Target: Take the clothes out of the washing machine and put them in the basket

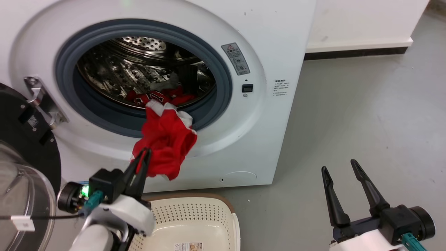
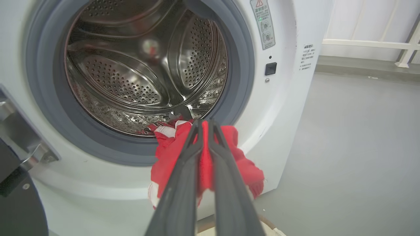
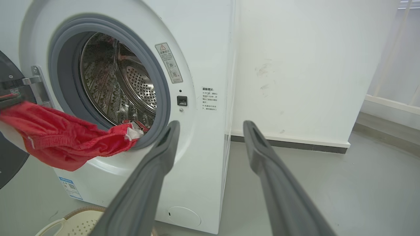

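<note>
— Closest to us, our left gripper (image 1: pixel 144 155) sits at lower left, its jaws pinched tight on a fold of the clothes (image 1: pixel 167 137).
— And our right gripper (image 1: pixel 339 166)?
— Lower right, over the grey floor (image 1: pixel 366 115), jaws spread wide with nothing between them.
— Where do we find the basket (image 1: pixel 195 211)?
— On the floor just under the left gripper, at the foot of the washing machine (image 1: pixel 275 52).
— And the red cloth?
— It hangs from the jaws above the basket and trails up over the grey porthole seal (image 1: pixel 223 87) into the steel drum (image 1: pixel 139 66). There we see more red fabric with white lettering lying on the bottom.
— The door (image 1: pixel 24 139)?
— Swung open at our left, black frame and glass.
— Farthest back we make out a white wall (image 1: pixel 362 21).
</note>
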